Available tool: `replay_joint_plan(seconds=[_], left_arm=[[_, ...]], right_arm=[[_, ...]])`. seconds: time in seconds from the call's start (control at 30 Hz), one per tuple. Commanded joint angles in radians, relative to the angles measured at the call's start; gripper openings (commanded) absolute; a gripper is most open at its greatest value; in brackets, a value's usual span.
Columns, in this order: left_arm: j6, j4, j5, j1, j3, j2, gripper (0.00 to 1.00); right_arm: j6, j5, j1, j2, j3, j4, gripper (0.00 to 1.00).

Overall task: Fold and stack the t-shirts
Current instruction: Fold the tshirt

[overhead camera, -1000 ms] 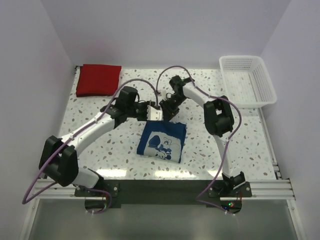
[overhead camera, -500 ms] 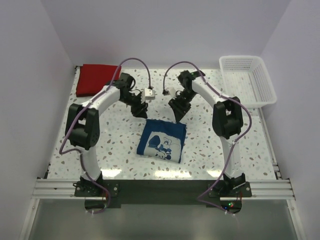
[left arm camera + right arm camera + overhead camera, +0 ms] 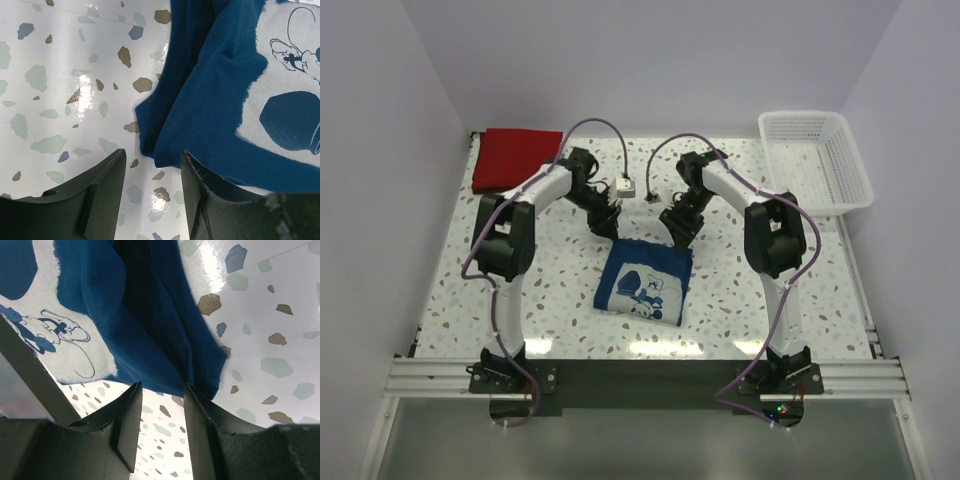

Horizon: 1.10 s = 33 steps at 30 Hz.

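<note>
The dark navy blue cotton t-shirt (image 3: 210,115) ran off the top and right edges of the left wrist view, its white cartoon print (image 3: 295,75) cut short; the right wrist view lost it at top and left. From above, the left arm (image 3: 545,185) covered a corner of the folded bright red t-shirt (image 3: 515,160).

Three items, two kinds
Navy t-shirt (image 3: 645,280) is lying centre, red t-shirt (image 3: 517,160) at ten o'clock; one basket (image 3: 815,160) is sitting at two o'clock.
</note>
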Motion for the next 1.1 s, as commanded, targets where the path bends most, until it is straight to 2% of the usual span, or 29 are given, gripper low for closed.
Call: replay_joint_plan(seconds=[0.0, 0.1, 0.23, 0.33, 0.37, 0.4, 0.47, 0.5, 0.67, 0.73, 0.8, 0.83, 0.9, 1.07], left_arm=[[0.022, -0.025, 0.034, -0.007, 0.023, 0.008, 0.53], [0.035, -0.036, 0.034, -0.015, 0.020, 0.012, 0.53], [0.045, -0.048, 0.031, -0.021, 0.016, 0.014, 0.53], [0.048, -0.050, 0.026, -0.022, 0.019, 0.017, 0.48], [0.049, -0.051, 0.025, -0.022, 0.019, 0.014, 0.45], [0.049, -0.052, 0.022, -0.022, 0.022, 0.012, 0.36], [0.049, -0.055, 0.023, -0.022, 0.023, 0.011, 0.27], [0.052, -0.059, 0.022, -0.022, 0.026, 0.009, 0.19], [0.055, -0.065, 0.023, -0.022, 0.026, -0.002, 0.09], [0.049, -0.059, 0.016, -0.022, 0.025, -0.002, 0.16], [0.035, -0.041, 0.003, -0.022, 0.014, -0.005, 0.37], [0.025, -0.021, -0.001, -0.022, 0.008, -0.008, 0.40], [0.008, 0.004, -0.010, -0.022, -0.003, -0.011, 0.46], [0.000, 0.007, -0.027, -0.022, 0.005, 0.018, 0.46]], right_arm=[[-0.027, 0.034, 0.002, 0.003, -0.009, 0.019, 0.42], [-0.027, 0.055, 0.002, -0.002, -0.037, 0.050, 0.47], [-0.019, 0.052, 0.002, 0.003, -0.032, 0.053, 0.47], [-0.028, 0.045, 0.002, 0.003, -0.020, 0.035, 0.40], [-0.032, 0.043, 0.002, -0.002, -0.017, 0.018, 0.34], [-0.035, 0.040, 0.001, -0.011, -0.013, 0.012, 0.31], [-0.038, 0.037, 0.002, -0.028, -0.009, -0.006, 0.23], [-0.039, 0.037, 0.002, -0.038, -0.003, -0.016, 0.15], [-0.044, 0.037, 0.002, -0.068, 0.014, -0.053, 0.00], [-0.041, 0.037, 0.002, -0.075, 0.017, -0.054, 0.00], [-0.039, 0.037, 0.002, -0.077, 0.021, -0.054, 0.00], [-0.039, 0.037, 0.002, -0.077, 0.021, -0.054, 0.00], [-0.039, 0.039, 0.002, -0.077, 0.023, -0.059, 0.00], [-0.038, 0.052, 0.002, -0.103, 0.009, -0.060, 0.00]])
